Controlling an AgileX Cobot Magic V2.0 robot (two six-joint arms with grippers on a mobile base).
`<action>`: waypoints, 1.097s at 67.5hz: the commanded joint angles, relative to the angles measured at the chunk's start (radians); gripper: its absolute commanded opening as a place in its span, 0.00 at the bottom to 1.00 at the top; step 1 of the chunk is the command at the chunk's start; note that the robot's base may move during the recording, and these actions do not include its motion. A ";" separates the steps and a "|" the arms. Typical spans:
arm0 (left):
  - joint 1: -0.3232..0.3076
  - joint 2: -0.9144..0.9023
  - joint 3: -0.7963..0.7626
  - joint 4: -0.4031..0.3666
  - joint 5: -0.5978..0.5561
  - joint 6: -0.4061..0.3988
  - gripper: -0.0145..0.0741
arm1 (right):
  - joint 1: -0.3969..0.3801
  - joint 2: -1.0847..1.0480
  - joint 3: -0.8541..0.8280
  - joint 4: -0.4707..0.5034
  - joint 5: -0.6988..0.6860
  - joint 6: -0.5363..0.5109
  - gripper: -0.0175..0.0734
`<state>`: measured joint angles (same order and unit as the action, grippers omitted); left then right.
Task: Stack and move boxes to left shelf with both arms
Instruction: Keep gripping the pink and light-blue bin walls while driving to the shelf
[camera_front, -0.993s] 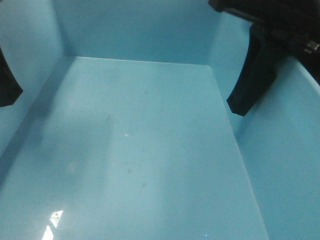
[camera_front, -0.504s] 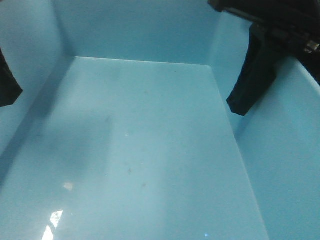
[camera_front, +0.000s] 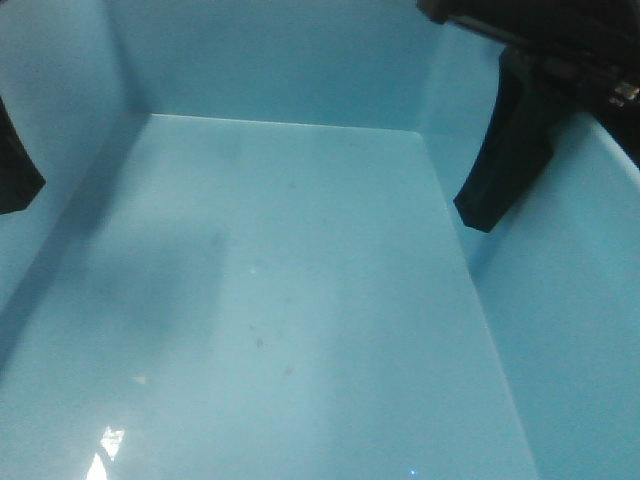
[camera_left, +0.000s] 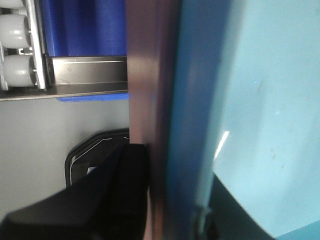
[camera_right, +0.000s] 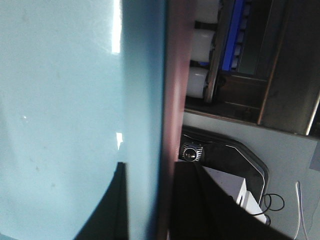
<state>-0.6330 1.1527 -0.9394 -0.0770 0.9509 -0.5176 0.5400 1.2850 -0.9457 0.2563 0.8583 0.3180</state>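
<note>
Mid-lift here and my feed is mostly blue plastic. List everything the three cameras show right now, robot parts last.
light blue bin: one, sky blue, fills the front view; empty inside, its walls clamped on both sides.
pink bin: one, salmon; only its wall shows, outside the blue wall in both wrist views, so the bins look nested.
dark blue crate: one, behind the rail in the left wrist view.
shelf rail: one, brushed steel, below the crate.
white rollers: several, on the rack.
left gripper: black, astride the stacked walls.
right gripper: black, astride the opposite walls; inner finger inside the blue bin.
</note>
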 joint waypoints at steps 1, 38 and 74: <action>0.015 -0.038 -0.030 0.057 0.014 0.008 0.16 | -0.022 -0.033 -0.018 -0.136 0.009 -0.015 0.26; 0.015 -0.038 -0.030 0.057 0.014 0.008 0.16 | -0.022 -0.033 -0.018 -0.136 0.005 -0.015 0.26; 0.015 -0.038 -0.030 0.054 -0.052 0.008 0.16 | -0.022 -0.033 -0.018 -0.135 -0.009 -0.015 0.26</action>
<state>-0.6330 1.1527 -0.9394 -0.0786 0.9334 -0.5176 0.5400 1.2850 -0.9457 0.2563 0.8583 0.3180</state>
